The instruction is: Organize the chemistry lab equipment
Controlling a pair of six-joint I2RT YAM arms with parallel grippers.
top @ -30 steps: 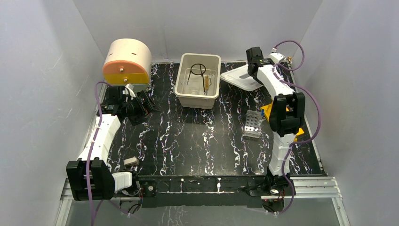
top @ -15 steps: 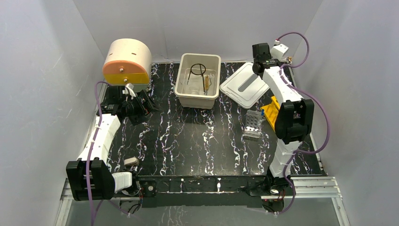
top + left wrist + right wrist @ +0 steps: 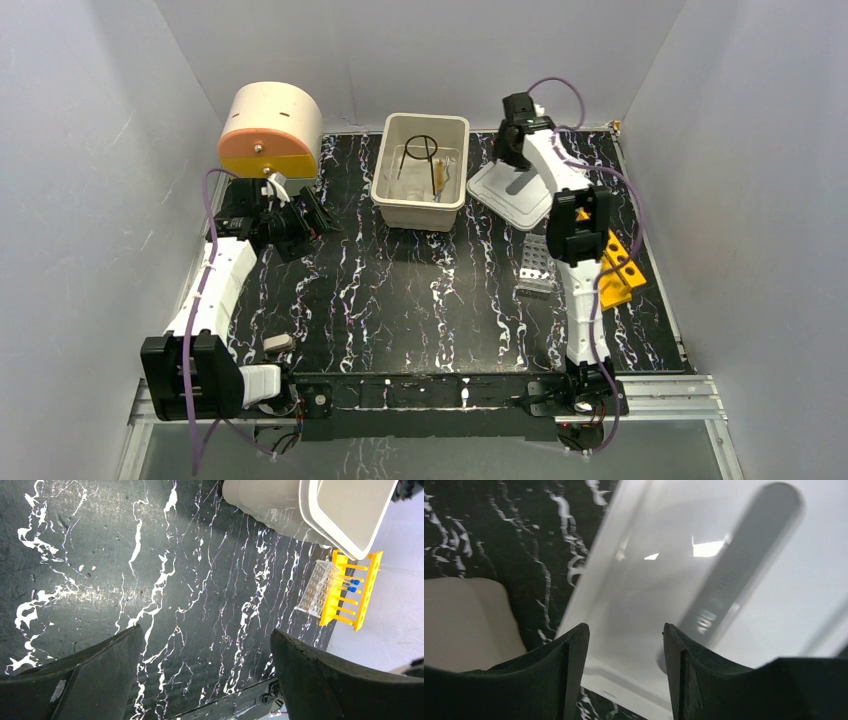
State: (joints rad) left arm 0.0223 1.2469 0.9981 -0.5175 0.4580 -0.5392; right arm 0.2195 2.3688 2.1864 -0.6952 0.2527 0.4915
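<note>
1. Where the worktop [image 3: 400, 290] nears its right edge, we see the clear holed plastic rack [image 3: 537, 265] lying just beside the yellow tube rack [image 3: 620, 275], the clear one carrying blue-capped tubes [image 3: 351, 589].
2. In the beige bin [image 3: 420, 210] at the back we find thin rods [image 3: 404, 163] and a wood-handled tool [image 3: 441, 178].
3. A white lid [image 3: 495, 190] sits just right of that bin.
4. Our right hand [image 3: 624, 632] hovers over the lid, fingers moderately apart, gripping nothing.
5. Our left hand [image 3: 205, 630] hangs spread wide and empty above bare worktop, near the beige-and-orange drum [image 3: 270, 130].
</note>
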